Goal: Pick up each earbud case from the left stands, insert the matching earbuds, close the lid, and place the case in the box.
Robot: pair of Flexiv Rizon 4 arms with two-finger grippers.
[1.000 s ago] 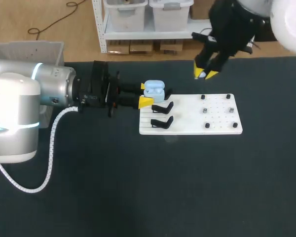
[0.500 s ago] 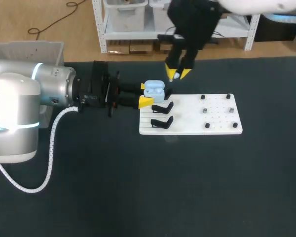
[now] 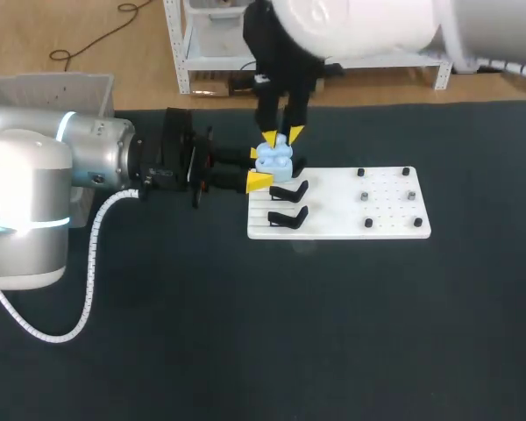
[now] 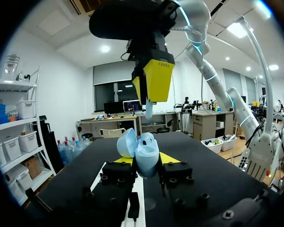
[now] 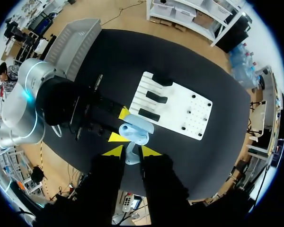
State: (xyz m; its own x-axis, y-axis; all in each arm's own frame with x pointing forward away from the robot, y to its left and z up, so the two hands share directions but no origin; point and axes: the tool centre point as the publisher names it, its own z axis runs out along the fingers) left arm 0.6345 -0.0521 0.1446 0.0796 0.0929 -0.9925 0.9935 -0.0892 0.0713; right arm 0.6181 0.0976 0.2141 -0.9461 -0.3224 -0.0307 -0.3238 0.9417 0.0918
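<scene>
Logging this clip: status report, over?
Left gripper shut on light-blue plastic earbud case, lid open. Right gripper shut on small light-blue earbud, above case. Nothing between them.

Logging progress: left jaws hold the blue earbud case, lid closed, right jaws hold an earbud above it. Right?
No: the lid is open, as the left wrist view shows. The left jaws hold the case; the right jaws hold an earbud above it.

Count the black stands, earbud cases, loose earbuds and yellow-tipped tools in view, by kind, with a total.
black stands: 3
earbud case: 1
earbud: 1
tools: 2, the left tool and the right tool
Total: 7
</scene>
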